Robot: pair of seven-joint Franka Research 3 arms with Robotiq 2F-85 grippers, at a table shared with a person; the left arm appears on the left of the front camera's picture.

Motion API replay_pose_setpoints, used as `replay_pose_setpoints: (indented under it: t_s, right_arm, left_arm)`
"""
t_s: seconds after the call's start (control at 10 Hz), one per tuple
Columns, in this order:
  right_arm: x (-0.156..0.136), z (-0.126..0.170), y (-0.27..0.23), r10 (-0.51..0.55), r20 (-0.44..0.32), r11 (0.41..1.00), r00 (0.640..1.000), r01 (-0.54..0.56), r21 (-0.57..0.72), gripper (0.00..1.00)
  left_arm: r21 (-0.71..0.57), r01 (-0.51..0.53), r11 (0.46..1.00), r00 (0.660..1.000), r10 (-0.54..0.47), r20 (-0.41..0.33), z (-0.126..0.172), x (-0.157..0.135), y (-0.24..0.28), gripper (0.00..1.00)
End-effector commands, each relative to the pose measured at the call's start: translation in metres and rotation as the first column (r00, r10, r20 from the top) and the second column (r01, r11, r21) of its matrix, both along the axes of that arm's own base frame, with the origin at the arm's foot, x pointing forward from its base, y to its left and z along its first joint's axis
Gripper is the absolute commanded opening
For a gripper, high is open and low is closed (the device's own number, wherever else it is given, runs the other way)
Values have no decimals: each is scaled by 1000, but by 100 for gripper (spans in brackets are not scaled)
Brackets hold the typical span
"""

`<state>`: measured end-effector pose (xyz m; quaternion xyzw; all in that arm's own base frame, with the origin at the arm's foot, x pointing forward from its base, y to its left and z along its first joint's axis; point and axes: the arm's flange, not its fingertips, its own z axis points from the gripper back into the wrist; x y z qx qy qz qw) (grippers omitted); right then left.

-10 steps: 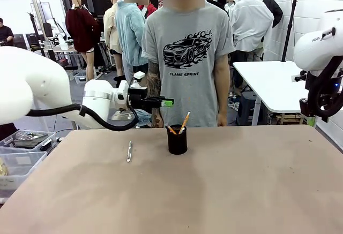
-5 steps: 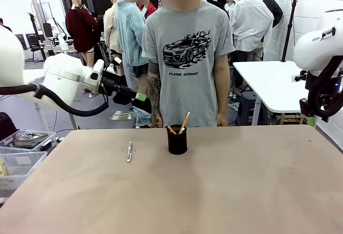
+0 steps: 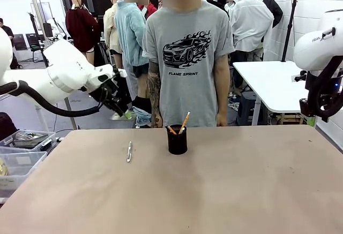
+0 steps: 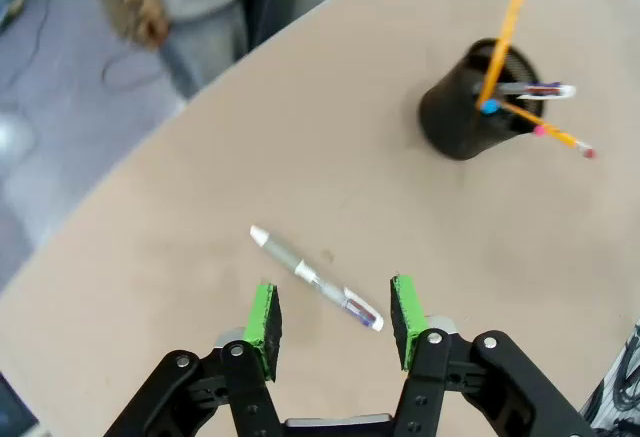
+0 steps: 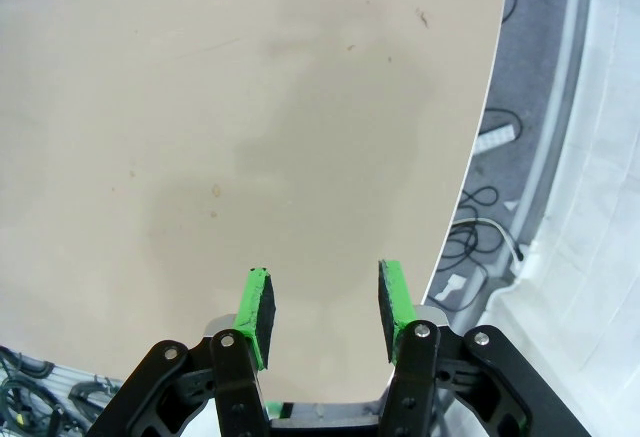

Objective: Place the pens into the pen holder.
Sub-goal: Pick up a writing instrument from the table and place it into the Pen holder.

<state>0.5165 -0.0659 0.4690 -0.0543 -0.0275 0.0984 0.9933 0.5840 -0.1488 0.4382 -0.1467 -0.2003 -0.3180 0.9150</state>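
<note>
Pen holder (image 3: 177, 142) mid-table, pencils (image 3: 184, 121) inside; pen (image 3: 129, 152) flat on table (image 3: 225, 191) to its left.

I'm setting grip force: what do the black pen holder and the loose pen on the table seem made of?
Pen holder: matte black, no glare; mesh metal or plastic, too blurred to settle. Loose pen: satin silver-grey barrel, metal or painted plastic; white tip and a clear end with purple inside, likely plastic.

Front across table (image 3: 241, 191), wrists overhead, table shared
</note>
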Motion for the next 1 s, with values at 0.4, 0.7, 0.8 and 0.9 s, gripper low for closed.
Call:
replay_pose_setpoints:
  t_s: [0.4, 0.7, 0.8, 0.9]
  right_arm:
    - [0, -1, 0, 9, -1, 1000, 1000, -9, -2, 54]
    - [0, -1, 0, 9, -1, 1000, 1000, -9, -2, 54]
    - [0, -1, 0, 9, -1, 1000, 1000, -9, -2, 54]
    - [0, -1, 0, 9, -1, 1000, 1000, -9, -2, 54]
  left_arm:
    - [262, -227, 938, 941, 280, -190, -57, 17, -33, 59]
    - [205, -216, 955, 953, 252, -167, -47, 1, -20, 59]
    - [234, -233, 944, 946, 275, -170, -57, 7, -25, 59]
    - [299, -313, 901, 921, 365, -136, -70, 9, -39, 59]
